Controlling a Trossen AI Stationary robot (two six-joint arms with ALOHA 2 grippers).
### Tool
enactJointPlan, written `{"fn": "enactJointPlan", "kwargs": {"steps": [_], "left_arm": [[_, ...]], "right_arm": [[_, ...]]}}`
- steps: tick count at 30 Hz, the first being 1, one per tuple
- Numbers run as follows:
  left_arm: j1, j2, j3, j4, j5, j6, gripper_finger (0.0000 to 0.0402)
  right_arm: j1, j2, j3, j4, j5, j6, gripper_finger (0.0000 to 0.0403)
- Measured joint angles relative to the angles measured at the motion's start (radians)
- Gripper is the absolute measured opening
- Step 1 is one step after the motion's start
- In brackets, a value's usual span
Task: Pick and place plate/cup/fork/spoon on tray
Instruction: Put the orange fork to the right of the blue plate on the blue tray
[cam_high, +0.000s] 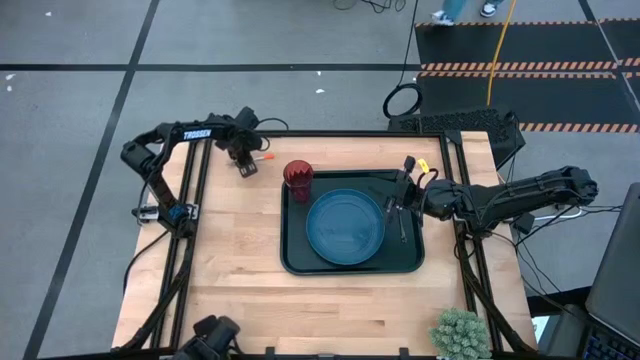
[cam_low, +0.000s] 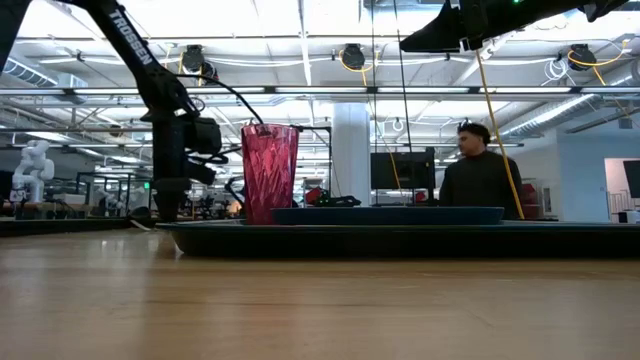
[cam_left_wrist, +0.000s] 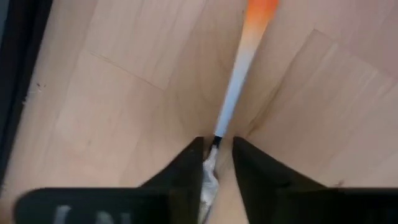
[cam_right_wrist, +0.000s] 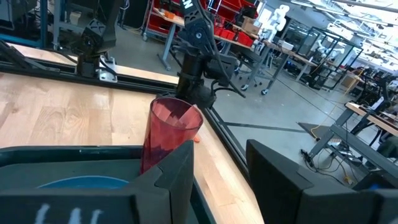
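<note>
Straddling the fork (cam_left_wrist: 231, 102) at its tine end: left gripper (cam_left_wrist: 217, 168), fingers narrowed around it, long axis running straight ahead over bare table (cam_high: 230, 260). From above, well left of tray (cam_high: 292, 262). Over tray's right edge, right gripper (cam_high: 400, 203) parted, empty.

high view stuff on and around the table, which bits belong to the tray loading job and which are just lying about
Job:
- dark green-black rectangular tray
- round blue plate, on the tray
- red translucent ribbed cup, at a tray corner
- orange-handled metal fork, on the wood between the left gripper fingers
- thin dark spoon, on the tray by the right gripper

Lying about:
- small spiky green plant
- coiled black cable
</note>
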Motion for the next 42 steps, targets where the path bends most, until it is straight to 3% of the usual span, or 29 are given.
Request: {"fn": "enactJointPlan", "kwargs": {"steps": [4,15,22,26,37,42], "left_arm": [[0.007,0.002,0.014,0.003,0.006,-0.041,0.0015],[0.000,-0.019,0.015,0.005,-0.029,-0.117,0.0005],[-0.007,-0.127,0.015,-0.029,-0.029,-0.168,0.0004],[-0.029,-0.214,0.015,-0.084,-0.086,-0.210,0.0004],[-0.227,-0.479,0.016,-0.121,-0.126,-0.215,0.0004],[-0.383,-0.538,0.016,-0.141,-0.226,-0.214,0.0004]], "right_arm": [[0.000,0.000,0.000,0.000,0.000,0.000,0.0141],[0.000,0.000,0.000,0.000,0.000,0.000,0.0141],[0.000,0.000,0.000,0.000,0.000,0.000,0.0141],[0.000,0.000,0.000,0.000,0.000,0.000,0.0141],[-0.001,0.000,0.000,0.032,0.127,0.018,0.0141],[-0.001,0.000,0.000,0.078,0.126,0.023,0.0141]]}}
